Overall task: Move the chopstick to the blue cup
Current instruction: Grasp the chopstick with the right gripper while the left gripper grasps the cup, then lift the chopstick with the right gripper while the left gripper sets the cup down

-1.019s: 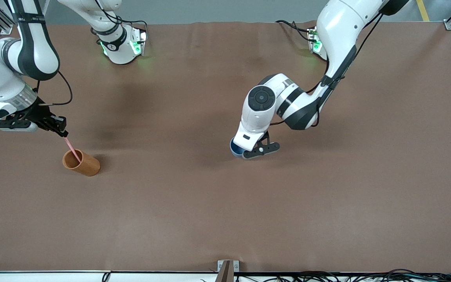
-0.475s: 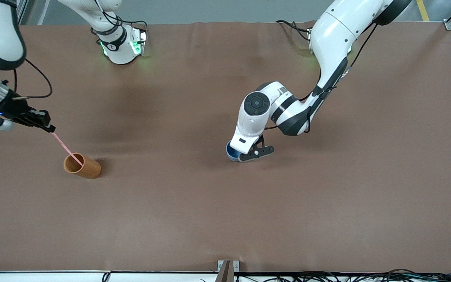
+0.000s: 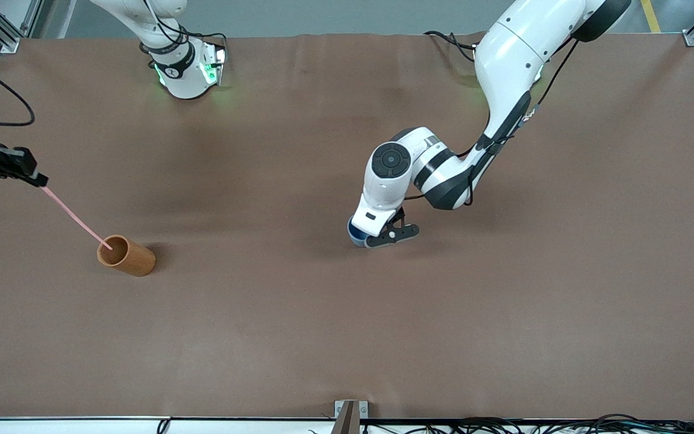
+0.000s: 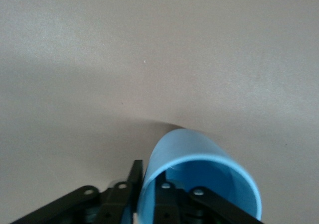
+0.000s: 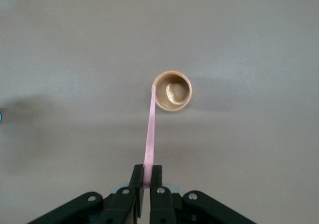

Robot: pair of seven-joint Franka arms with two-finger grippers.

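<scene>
My right gripper (image 3: 40,179) is shut on the top end of the pale-pink chopstick (image 3: 76,217), up in the air at the right arm's end of the table. The stick slants down, and its lower tip is at the rim of the orange-brown cup (image 3: 127,256). In the right wrist view the gripper (image 5: 147,176) pinches the stick (image 5: 150,134) over that cup (image 5: 172,90). My left gripper (image 3: 377,238) is low at the table's middle, shut on the wall of the blue cup (image 3: 354,232). In the left wrist view one finger is inside the cup (image 4: 189,154) and one is outside.
The brown table mat (image 3: 347,337) is bare around both cups. The right arm's base (image 3: 184,72) and the left arm's base (image 3: 485,66) stand along the edge farthest from the front camera. The left arm's wrist (image 3: 437,175) hangs low above the blue cup.
My right gripper rose and moved outward toward the right arm's end, drawing the chopstick up until only its tip is at the orange-brown cup's rim. My left gripper shifted slightly with the blue cup.
</scene>
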